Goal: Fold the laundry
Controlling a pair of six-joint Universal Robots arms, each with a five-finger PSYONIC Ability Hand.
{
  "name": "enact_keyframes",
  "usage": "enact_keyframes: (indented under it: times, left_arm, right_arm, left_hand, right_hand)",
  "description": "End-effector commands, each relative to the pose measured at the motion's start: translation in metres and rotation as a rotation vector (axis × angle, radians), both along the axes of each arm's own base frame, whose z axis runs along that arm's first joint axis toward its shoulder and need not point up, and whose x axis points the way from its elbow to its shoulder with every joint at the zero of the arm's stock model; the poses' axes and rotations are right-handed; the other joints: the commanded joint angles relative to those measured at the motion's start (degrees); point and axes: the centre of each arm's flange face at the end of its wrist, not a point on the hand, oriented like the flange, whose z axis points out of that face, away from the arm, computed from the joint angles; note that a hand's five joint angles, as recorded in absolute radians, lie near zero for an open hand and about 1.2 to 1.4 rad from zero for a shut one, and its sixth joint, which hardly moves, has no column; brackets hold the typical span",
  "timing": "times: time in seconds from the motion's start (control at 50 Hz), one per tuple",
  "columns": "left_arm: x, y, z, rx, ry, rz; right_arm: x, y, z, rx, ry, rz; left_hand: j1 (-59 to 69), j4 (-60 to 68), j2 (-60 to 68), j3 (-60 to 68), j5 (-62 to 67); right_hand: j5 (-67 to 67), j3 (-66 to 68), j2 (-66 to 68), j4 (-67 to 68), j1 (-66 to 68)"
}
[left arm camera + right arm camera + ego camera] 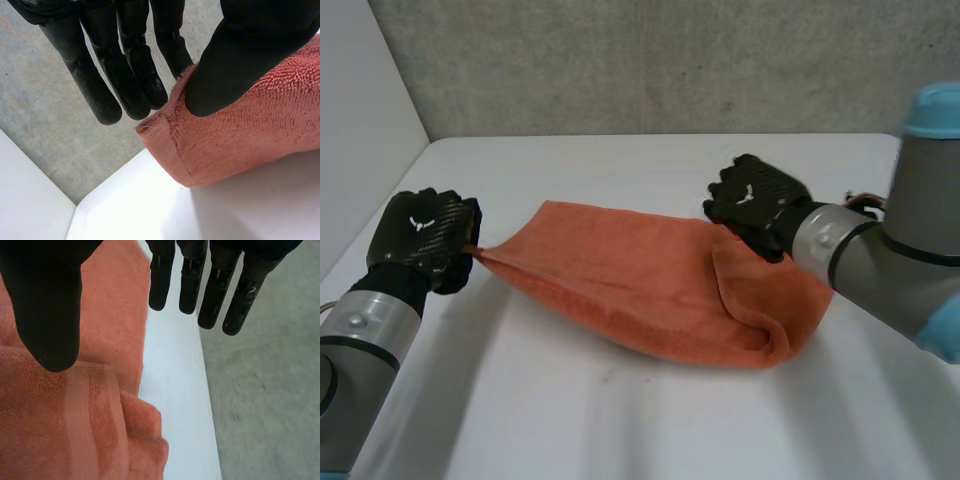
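Observation:
An orange towel [640,280] lies on the white table [620,420], its right end folded back over itself in a thick roll. My left hand [425,235] pulls the towel's left corner to a taut point. In the left wrist view that corner of the towel [250,135] is pinched between the thumb [240,60] and the straight fingers [100,85]. My right hand [755,200] hovers at the far right edge of the towel, above the fold. Its fingers [215,285] are straight and spread from the thumb [47,305], with the folded towel [50,430] lying loose beneath.
A grey concrete wall [670,60] runs behind the table's far edge, and a white panel [360,110] stands at the left. Bare tabletop lies in front of the towel and beyond it.

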Motion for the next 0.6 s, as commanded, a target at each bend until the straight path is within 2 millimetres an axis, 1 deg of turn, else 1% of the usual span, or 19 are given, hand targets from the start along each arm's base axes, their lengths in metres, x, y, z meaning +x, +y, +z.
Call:
enact_keyframes:
  times: [0.02,0.06,0.08,0.1,0.14,0.16,0.22,0.26,0.38,0.44,0.46,0.48,0.5,0.54,0.56,0.6]
  left_arm:
    - [0.001,0.001,-0.003,0.010,0.002,0.000]
    - [0.001,0.001,-0.003,0.010,0.002,0.000]
    - [0.001,0.001,-0.003,0.012,0.003,0.002]
    - [0.001,0.001,-0.003,0.012,0.003,0.002]
    - [0.001,0.001,-0.003,0.012,0.003,0.002]
    - [0.001,0.001,-0.003,0.012,0.003,0.002]
    - [0.001,0.001,-0.004,0.015,0.002,0.004]
    - [0.001,0.001,-0.005,0.020,0.001,0.004]
    - [0.002,0.000,-0.006,0.023,0.001,0.007]
    - [0.003,-0.001,-0.006,0.021,0.001,0.010]
    - [0.003,-0.001,-0.006,0.021,0.001,0.010]
    - [0.003,-0.001,-0.006,0.021,0.001,0.011]
    - [0.004,-0.001,-0.006,0.021,0.001,0.014]
    - [0.004,-0.002,-0.006,0.021,0.001,0.014]
    - [0.004,-0.002,-0.006,0.021,0.001,0.016]
    - [0.005,-0.002,-0.006,0.021,0.001,0.017]
  right_arm:
    - [0.016,-0.016,-0.041,0.044,0.068,0.128]
    - [0.019,-0.020,-0.058,0.087,0.100,0.152]
    - [0.019,-0.020,-0.058,0.087,0.100,0.152]
    - [0.020,-0.022,-0.073,0.103,0.148,0.178]
    - [0.020,-0.022,-0.077,0.103,0.166,0.183]
    - [0.020,-0.025,-0.085,0.092,0.205,0.196]
    - [0.020,-0.025,-0.087,0.088,0.214,0.201]
    - [0.020,-0.028,-0.094,0.077,0.243,0.210]
    - [0.019,-0.031,-0.103,0.086,0.256,0.208]
    - [0.020,-0.032,-0.107,0.091,0.259,0.206]
    - [0.020,-0.032,-0.107,0.091,0.260,0.205]
    - [0.019,-0.034,-0.108,0.091,0.263,0.198]
    - [0.019,-0.035,-0.108,0.089,0.265,0.192]
    - [0.016,-0.039,-0.107,0.083,0.270,0.174]
    - [0.012,-0.044,-0.107,0.083,0.277,0.146]
    - [0.007,-0.049,-0.107,0.084,0.285,0.123]
  left_hand:
    - [15.54,11.52,11.27,11.68,14.13]
    - [15.54,11.52,11.27,11.68,14.13]
    - [15.54,11.52,11.27,11.68,14.13]
    - [15.54,11.52,11.27,11.68,14.13]
    - [15.54,11.52,11.27,11.68,14.13]
    - [15.54,11.52,11.27,11.68,14.13]
    - [15.54,11.52,11.27,11.68,14.13]
    - [15.54,11.52,11.27,11.68,14.13]
    - [15.54,11.52,11.27,11.68,14.13]
    - [15.54,11.52,11.27,11.68,14.13]
    - [15.54,11.52,11.27,11.68,14.13]
    - [15.54,11.52,11.27,11.68,14.13]
    - [15.54,11.52,11.27,11.68,14.13]
    - [15.54,11.52,11.27,11.68,14.13]
    - [15.54,11.52,11.27,11.68,14.13]
    - [15.54,11.52,11.27,11.68,14.13]
  right_hand:
    - [1.66,1.48,1.22,1.69,4.03]
    - [1.49,1.32,1.05,1.53,3.87]
    - [1.49,1.31,1.05,1.52,3.86]
    - [1.49,1.31,1.05,1.52,3.86]
    - [1.49,1.31,1.05,1.52,3.86]
    - [1.66,1.48,1.22,1.69,4.03]
    - [1.66,1.48,1.22,1.69,4.03]
    - [1.83,1.65,1.39,1.86,4.20]
    - [2.83,2.66,2.40,2.87,5.21]
    - [10.38,10.20,9.94,10.41,12.75]
    - [14.40,14.23,13.96,14.44,16.78]
    - [22.94,22.76,22.50,22.97,25.31]
    - [26.18,26.01,25.75,26.22,28.56]
    - [30.24,30.06,29.80,30.27,32.61]
    - [33.09,32.91,32.65,33.12,35.46]
    - [34.12,33.95,33.68,34.16,36.50]
